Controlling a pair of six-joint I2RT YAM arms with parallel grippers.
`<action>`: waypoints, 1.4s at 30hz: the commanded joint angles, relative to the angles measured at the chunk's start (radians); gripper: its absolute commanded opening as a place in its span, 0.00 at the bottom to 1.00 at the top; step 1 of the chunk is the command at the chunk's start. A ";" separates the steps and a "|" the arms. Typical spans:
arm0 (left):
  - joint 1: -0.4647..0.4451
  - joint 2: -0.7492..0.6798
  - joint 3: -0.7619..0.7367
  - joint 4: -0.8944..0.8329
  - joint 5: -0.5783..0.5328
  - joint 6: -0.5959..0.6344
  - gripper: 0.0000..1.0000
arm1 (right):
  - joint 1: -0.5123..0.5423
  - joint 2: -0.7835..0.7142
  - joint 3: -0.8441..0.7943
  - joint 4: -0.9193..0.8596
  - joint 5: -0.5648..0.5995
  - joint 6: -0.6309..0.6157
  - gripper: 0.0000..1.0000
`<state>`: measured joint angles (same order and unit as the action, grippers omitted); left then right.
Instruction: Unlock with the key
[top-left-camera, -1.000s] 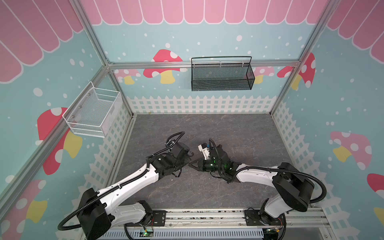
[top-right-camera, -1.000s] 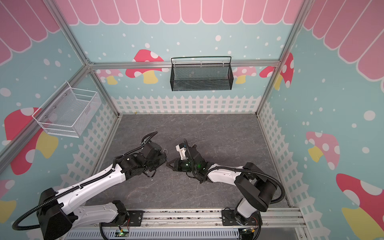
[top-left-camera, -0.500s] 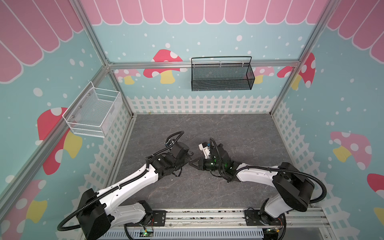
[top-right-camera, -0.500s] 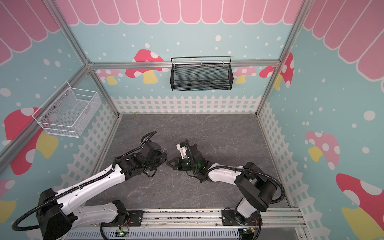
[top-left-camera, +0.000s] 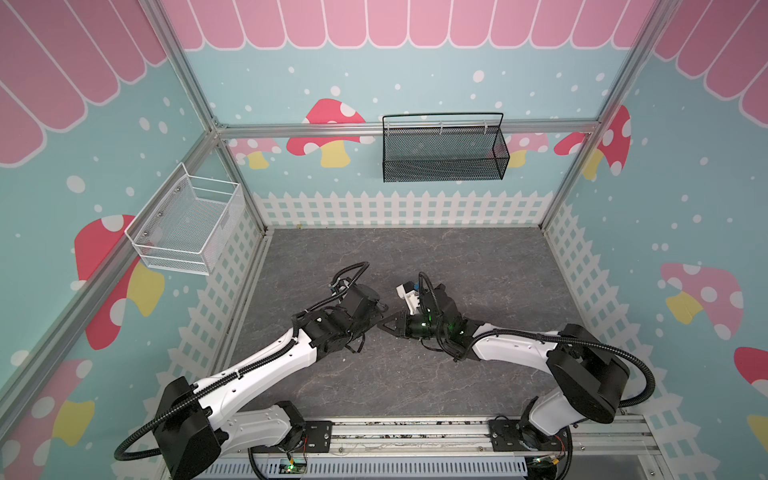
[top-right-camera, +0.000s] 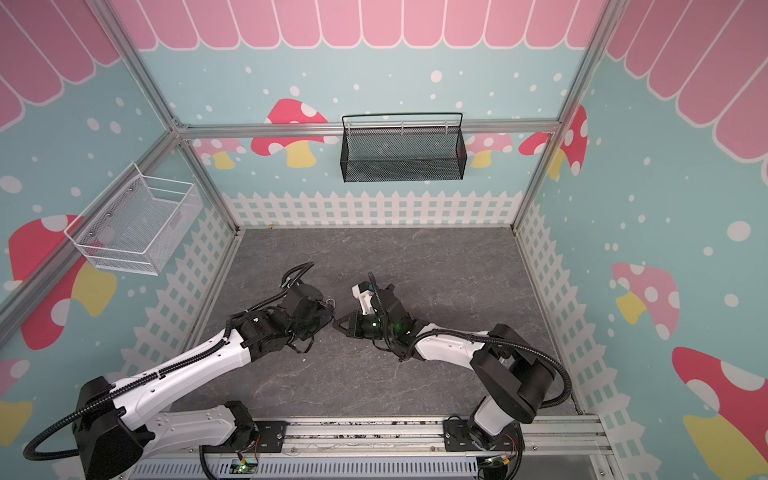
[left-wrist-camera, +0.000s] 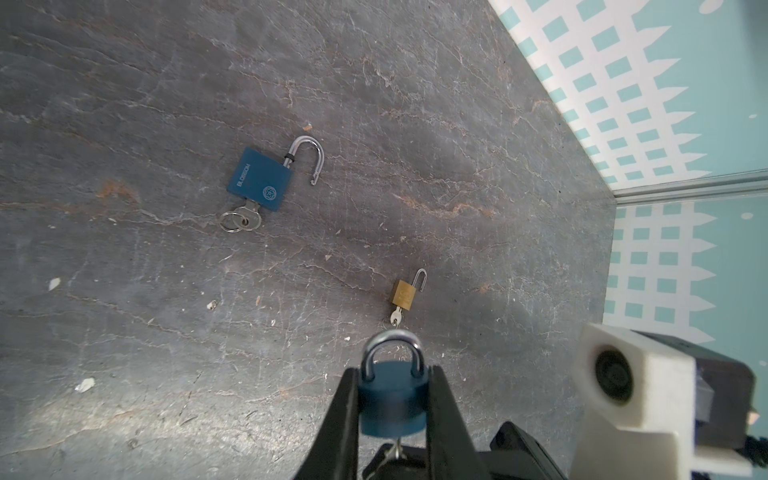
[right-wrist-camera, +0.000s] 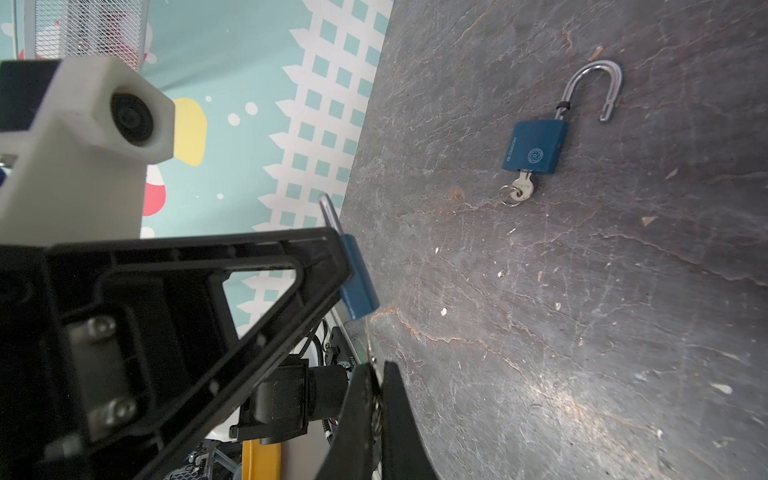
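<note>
Holding tip to tip a little toward six o'clock of the floor's middle, the two grippers have barely shifted over the last second: the left arm reaches in from seven o'clock, the right from five, and neither jaw gap has altered. The left gripper (left-wrist-camera: 393, 376) is closed partway, its jaws clamped on the narrow side edges of a small blue padlock (left-wrist-camera: 392, 409) held above the grey floor (top-left-camera: 478, 266), with both legs of the shackle seated in the body. The right gripper (right-wrist-camera: 376, 374) is pinched fully together on the key (right-wrist-camera: 369, 340), whose blade runs into the padlock's underside. With nothing moving and the shackle not sprung, I judge the key is in and the turn either has not begun or has not yet bitten, so this lock remains to be opened. Beyond it on the floor lies a brass padlock (left-wrist-camera: 403, 296), its shackle swung free and a key in place; its stamp is too small to read. Farther off lies a larger blue padlock (left-wrist-camera: 258, 178), also open with a ringed key in it, printed BLOSSOM beside a round emblem. Farthest, a white wire basket (top-left-camera: 187, 224) hangs at ten o'clock and a black mesh basket (top-left-camera: 442, 149) at twelve.
</note>
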<state>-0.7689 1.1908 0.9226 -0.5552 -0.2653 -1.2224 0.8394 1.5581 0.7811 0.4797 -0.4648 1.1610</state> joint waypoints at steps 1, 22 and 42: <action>-0.038 -0.014 -0.005 0.008 0.122 0.022 0.00 | -0.024 -0.059 0.019 0.212 -0.034 0.046 0.00; -0.016 -0.150 -0.093 -0.011 0.090 -0.104 0.00 | -0.022 -0.033 0.102 -0.026 -0.092 -0.128 0.00; 0.008 -0.198 -0.254 -0.050 -0.013 -0.396 0.00 | 0.067 0.040 0.002 -0.091 -0.110 -0.035 0.00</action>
<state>-0.7639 0.9985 0.6834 -0.5861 -0.2363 -1.5486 0.9043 1.5902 0.8169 0.3687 -0.5915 1.0946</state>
